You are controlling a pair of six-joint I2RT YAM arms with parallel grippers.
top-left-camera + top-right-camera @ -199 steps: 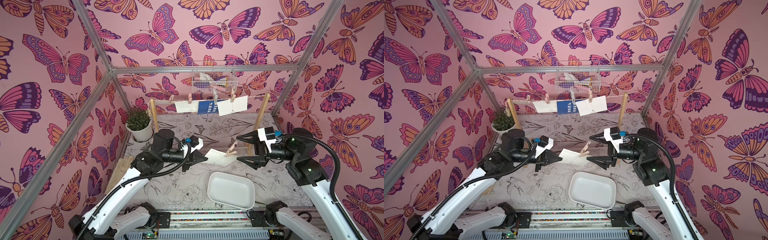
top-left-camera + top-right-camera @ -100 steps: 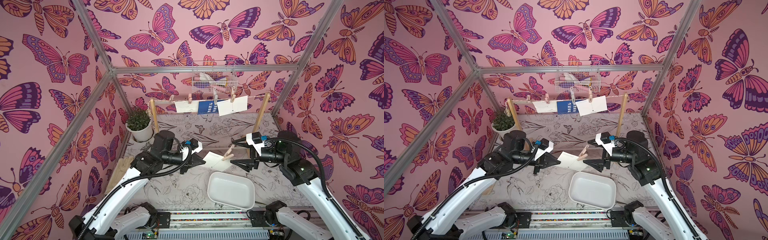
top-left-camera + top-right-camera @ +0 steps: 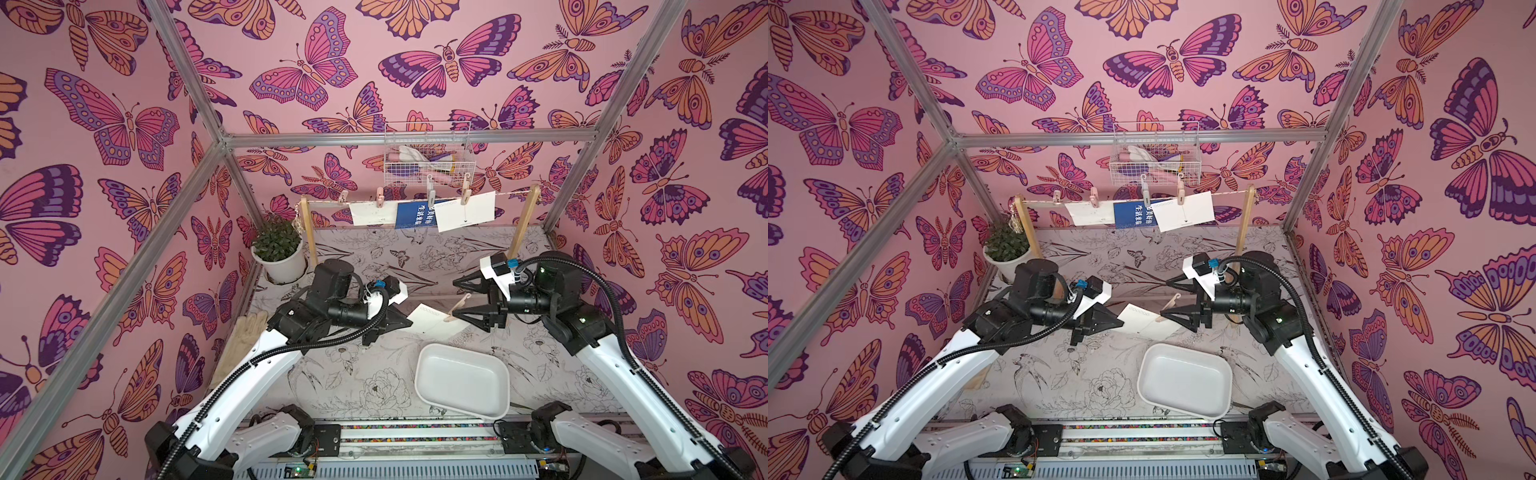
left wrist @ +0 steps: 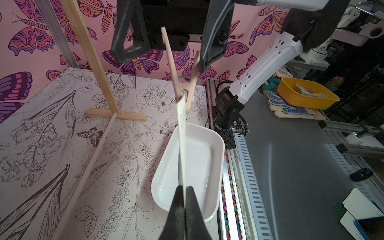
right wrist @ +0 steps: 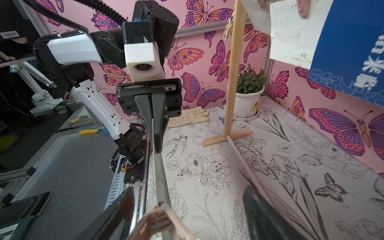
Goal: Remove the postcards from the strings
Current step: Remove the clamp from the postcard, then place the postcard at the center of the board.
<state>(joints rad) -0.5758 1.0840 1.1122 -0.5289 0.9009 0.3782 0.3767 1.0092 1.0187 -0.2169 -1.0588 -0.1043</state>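
Between the open right jaws sits the clothespin (image 3: 457,306), clipped to the postcard (image 3: 432,325) that the closed left jaws pinch; a skewed squeeze could tear the postcard free.

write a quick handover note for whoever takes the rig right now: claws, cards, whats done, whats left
Left claw: shut on a white postcard, held up between the arms, with a clothespin clipped to its far end.
Right claw: open, jaws either side of that clothespin.
String: four pegged, two white cards, the blue card, another white card.
White tray: empty.
Done: one card off the string.
Left: unclip its pin, then take down the four.
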